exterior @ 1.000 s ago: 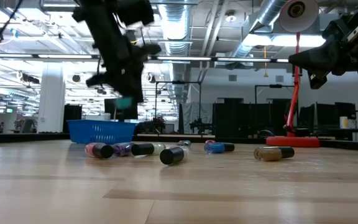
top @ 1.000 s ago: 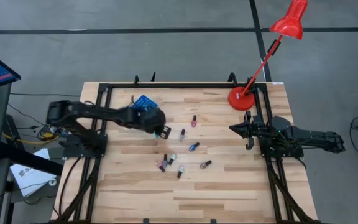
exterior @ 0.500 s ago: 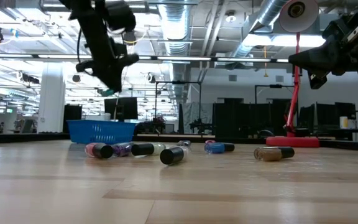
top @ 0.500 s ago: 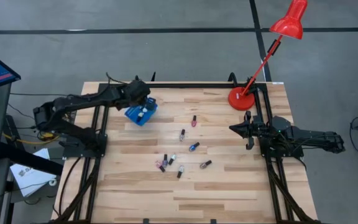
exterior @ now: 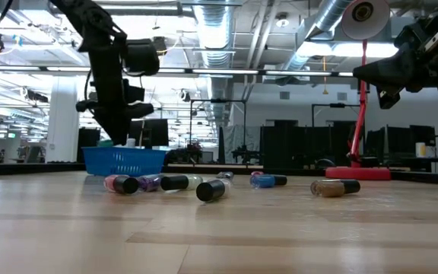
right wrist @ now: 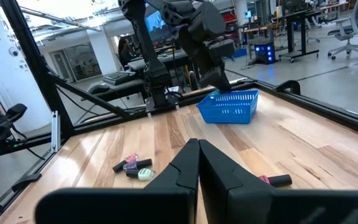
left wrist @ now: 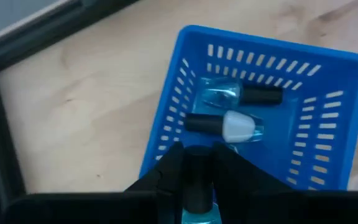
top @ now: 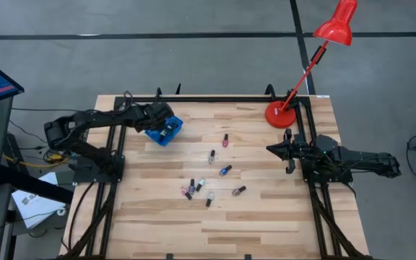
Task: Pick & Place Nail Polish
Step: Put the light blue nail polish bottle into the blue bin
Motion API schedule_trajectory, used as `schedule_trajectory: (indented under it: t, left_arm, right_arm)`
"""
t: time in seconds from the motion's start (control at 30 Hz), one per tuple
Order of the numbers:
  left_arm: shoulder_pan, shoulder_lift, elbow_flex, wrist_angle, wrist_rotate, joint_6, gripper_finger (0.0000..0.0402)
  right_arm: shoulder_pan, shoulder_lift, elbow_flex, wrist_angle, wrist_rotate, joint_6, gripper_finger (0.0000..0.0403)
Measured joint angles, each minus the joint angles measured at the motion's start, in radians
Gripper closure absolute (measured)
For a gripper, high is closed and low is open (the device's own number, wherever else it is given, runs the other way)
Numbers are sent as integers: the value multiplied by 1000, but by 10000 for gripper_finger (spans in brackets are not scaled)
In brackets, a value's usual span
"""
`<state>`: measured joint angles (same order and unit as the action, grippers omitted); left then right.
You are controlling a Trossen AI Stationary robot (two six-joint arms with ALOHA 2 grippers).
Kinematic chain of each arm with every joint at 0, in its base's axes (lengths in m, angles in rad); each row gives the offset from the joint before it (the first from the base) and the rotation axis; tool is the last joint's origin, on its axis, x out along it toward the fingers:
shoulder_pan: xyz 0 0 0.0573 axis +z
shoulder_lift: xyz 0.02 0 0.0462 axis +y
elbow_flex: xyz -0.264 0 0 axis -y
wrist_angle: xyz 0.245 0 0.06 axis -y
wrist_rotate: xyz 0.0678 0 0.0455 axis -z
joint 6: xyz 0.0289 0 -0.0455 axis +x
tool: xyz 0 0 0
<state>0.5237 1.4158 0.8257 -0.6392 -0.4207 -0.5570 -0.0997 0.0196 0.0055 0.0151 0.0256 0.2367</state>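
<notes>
My left gripper [top: 162,123] hangs over the blue bin [top: 169,133] at the table's far left, shut on a teal nail polish bottle with a dark cap [left wrist: 196,171]. Two more bottles [left wrist: 241,94] [left wrist: 224,125] lie on their sides on the bin's floor. Several nail polish bottles [top: 201,186] lie on their sides in the middle of the table. One bottle [top: 224,140] lies farther back. My right gripper [top: 271,148] waits shut at the table's right side, above the wood. My left gripper pinches the teal bottle between its two fingers [left wrist: 169,171]. The dark cap [left wrist: 196,163] shows between the fingertips and the teal glass [left wrist: 197,214] lies farther back. The fingers slant down along the bottle. It is clear of the bin, cap toward the bin's inside.
A red desk lamp stands on its round base [top: 280,114] at the far right corner. A black frame rail [top: 208,99] runs along the far edge. Bare wood lies toward the near edge [top: 215,231].
My left gripper has swung from the table's middle toward the far left edge with the teal bottle. It has then sunk over the blue bin, tipping more steeply down. The bottle stays between the fingers.
</notes>
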Motion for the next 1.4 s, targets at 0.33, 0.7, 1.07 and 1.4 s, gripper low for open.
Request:
schedule_trajectory:
  t: [0.33,0.7,1.07,1.4]
  left_arm:
    - [1,0,-73,102,0,-5,350]
    - [6,0,-141,223,-2,-1,350]
    - [39,0,-207,350,0,2,347]
    - [39,-1,-219,365,2,3,345]
  right_arm:
    - [0,0,0,0,0,0,403]
    - [0,0,0,0,0,0,403]
    - [0,0,0,0,0,0,403]
    - [0,0,0,0,0,0,403]
